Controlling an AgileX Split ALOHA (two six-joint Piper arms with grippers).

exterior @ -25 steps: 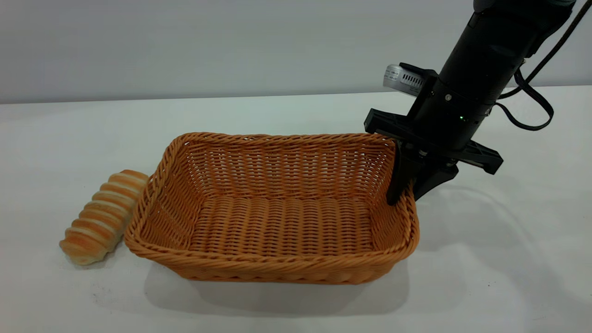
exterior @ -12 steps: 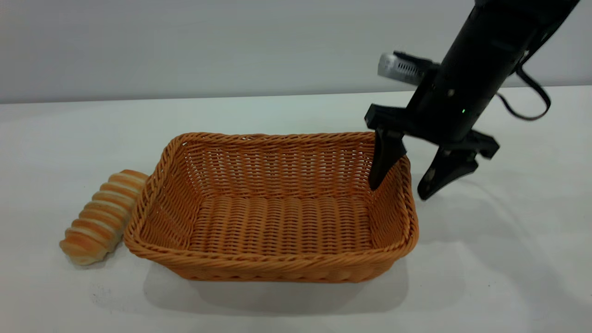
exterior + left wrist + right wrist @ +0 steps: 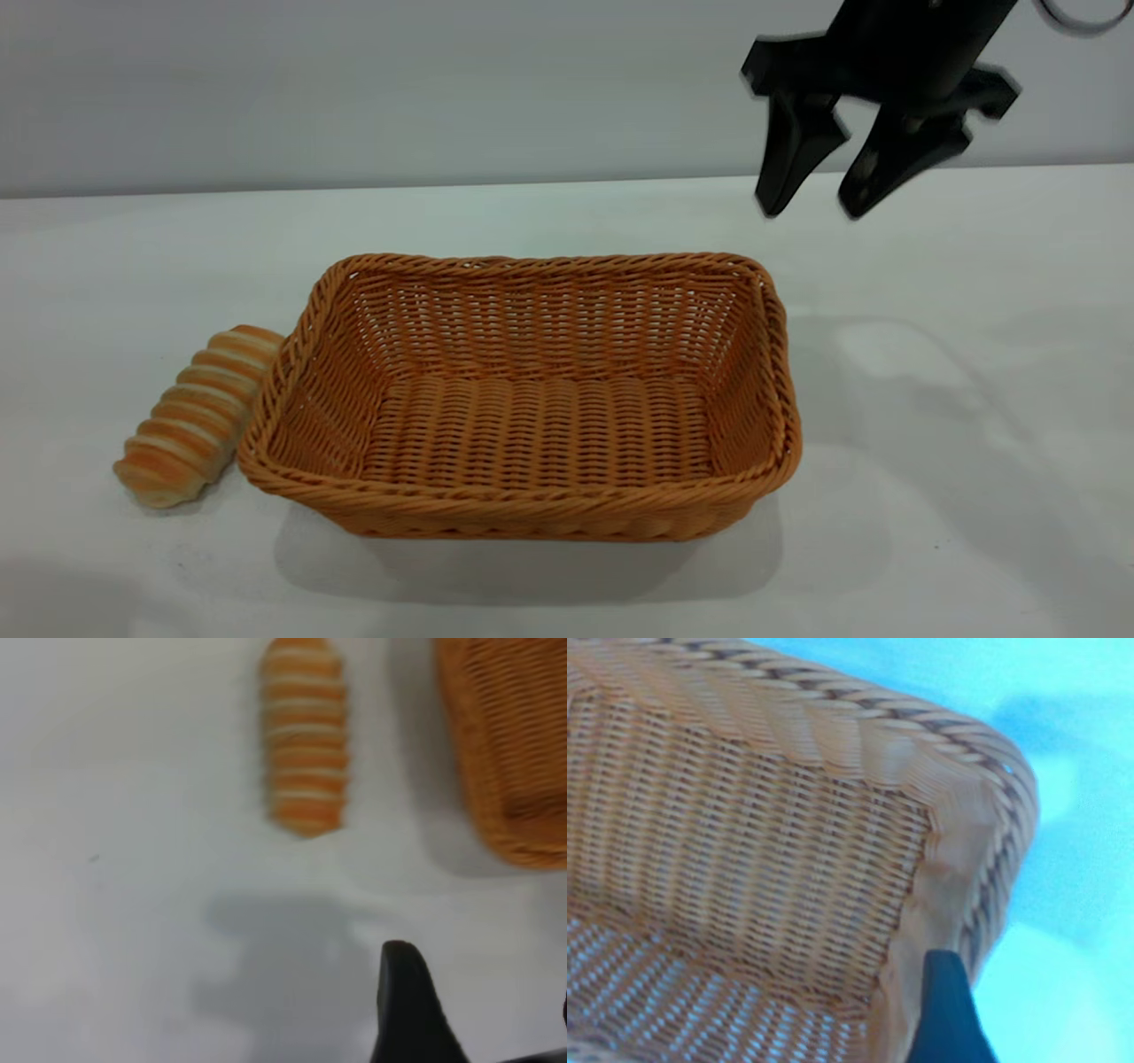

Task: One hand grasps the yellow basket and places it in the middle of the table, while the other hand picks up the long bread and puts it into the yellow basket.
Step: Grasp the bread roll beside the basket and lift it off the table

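Bright, even overhead light falls on the white table [image 3: 567, 221]. The yellow basket [image 3: 523, 514] casts a soft grey shadow in front of itself. Above the basket's right end, the right gripper [image 3: 811, 211] is smeared by motion blur. The left wrist view is soft, with a diffuse shadow near the long bread [image 3: 303, 735]. The right wrist view is slightly blurred.

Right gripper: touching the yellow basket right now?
Apart. The exterior view shows the right gripper open in the air above the table, with clear space between its fingertips and the yellow basket rim.
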